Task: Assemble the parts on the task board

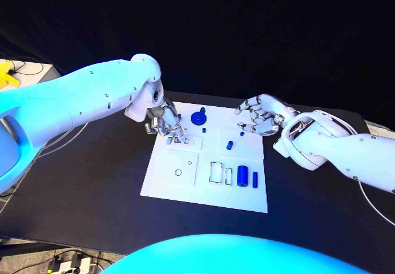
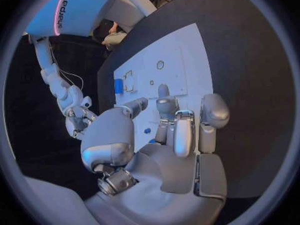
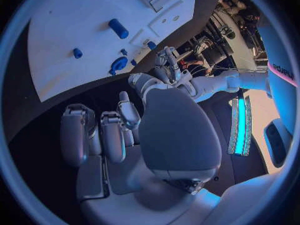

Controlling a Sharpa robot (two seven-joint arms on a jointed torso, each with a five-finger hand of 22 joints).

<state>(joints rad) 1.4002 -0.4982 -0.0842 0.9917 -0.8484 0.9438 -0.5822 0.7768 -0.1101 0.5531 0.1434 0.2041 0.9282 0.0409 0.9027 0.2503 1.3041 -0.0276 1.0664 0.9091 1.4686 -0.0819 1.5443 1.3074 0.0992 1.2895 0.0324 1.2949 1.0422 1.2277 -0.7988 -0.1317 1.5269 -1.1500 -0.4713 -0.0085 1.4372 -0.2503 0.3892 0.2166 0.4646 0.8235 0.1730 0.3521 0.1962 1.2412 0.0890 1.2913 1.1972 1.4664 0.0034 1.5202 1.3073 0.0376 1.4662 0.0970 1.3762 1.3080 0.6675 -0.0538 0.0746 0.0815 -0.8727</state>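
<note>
Table: black tabletop (image 1: 91, 188), matte, spanning the frame.
Backdrop: dark, unlit space beyond the table's far edge.
Far left: yellow object (image 1: 7, 75) and cables (image 1: 29, 68) on a pale surface.

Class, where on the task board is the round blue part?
In the head view, the round blue part sits near the task board's far edge, beside the left hand.
</note>
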